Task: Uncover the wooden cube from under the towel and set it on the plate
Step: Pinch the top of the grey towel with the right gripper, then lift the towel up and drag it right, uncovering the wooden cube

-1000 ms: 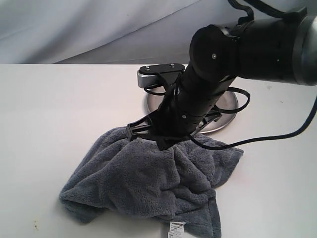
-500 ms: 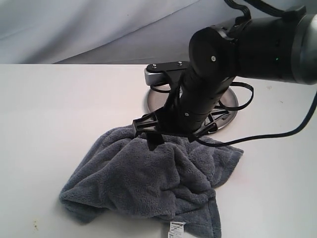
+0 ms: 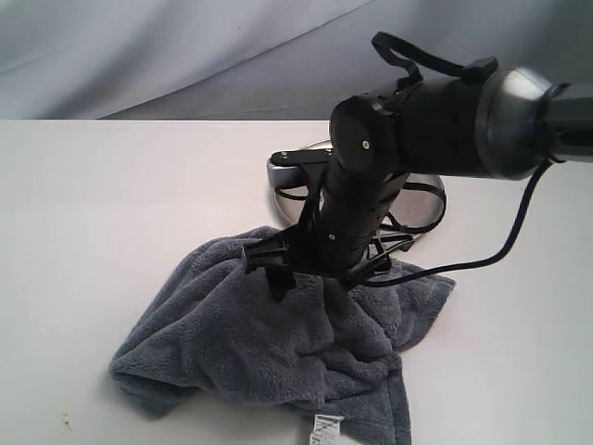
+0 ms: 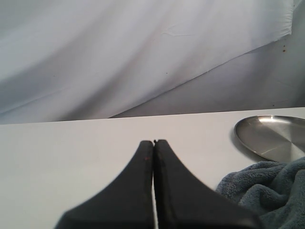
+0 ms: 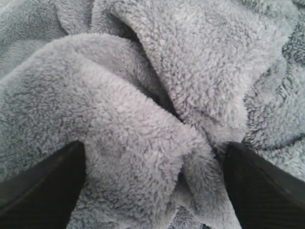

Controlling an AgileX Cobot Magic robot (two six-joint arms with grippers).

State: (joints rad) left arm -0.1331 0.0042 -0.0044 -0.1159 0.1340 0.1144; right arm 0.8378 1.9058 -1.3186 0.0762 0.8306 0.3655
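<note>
On the left, the desk (image 3: 111, 204) is bare, and the left arm does not show in the exterior view. Its wrist camera shows the left tool (image 4: 153, 141) with both fingers pressed together on nothing, looking over open desk toward the towel and plate. In the middle lies the towel (image 3: 269, 343), bunched into a loose heap with its white label (image 3: 324, 428) at the near edge. We cannot see the wooden cube in any view, and we judge it is still buried somewhere under this fleece, though no bump gives away the exact spot. The right tool (image 3: 315, 278) is down on the far part of the heap. Its fingers are apart, one on each side of a raised fold, and sunk into the pile without being clamped on it. In the right wrist view the ridge of that fold runs between the two fingers (image 5: 43, 191), across their closing line, so we expect closing them would pinch it cleanly. The right arm is plainly the nearer one, being already on the cloth. Further right and behind the arm sits the plate (image 3: 424, 199), just beside the towel's far edge and with nothing visible on it. We think any lift should peel the cloth toward the near left, away from the plate, so the dish is not covered.
</note>
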